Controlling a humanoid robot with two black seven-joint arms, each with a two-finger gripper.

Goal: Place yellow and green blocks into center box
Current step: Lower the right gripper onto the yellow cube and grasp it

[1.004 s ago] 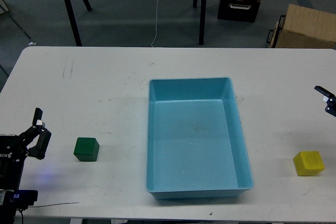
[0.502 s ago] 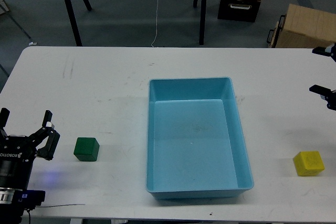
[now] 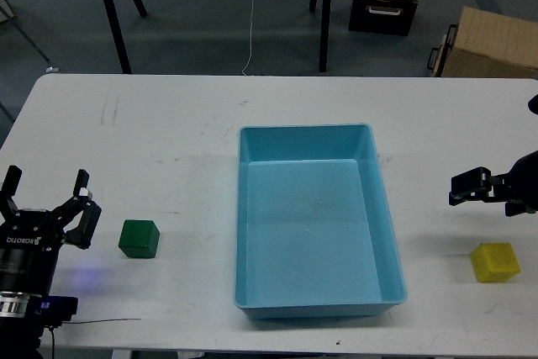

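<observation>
On left tool (image 3: 46, 195): partial lettering "ROBOTIQ".

Head view looks down over the table (image 3: 168, 124)

The left arm enters at the lower left corner, its left gripper (image 3: 46, 195) pointing up with the two fingers spread apart. The right arm reaches in from the right edge; its right gripper (image 3: 467, 187) points leftward, fingers indistinguishable.
</observation>
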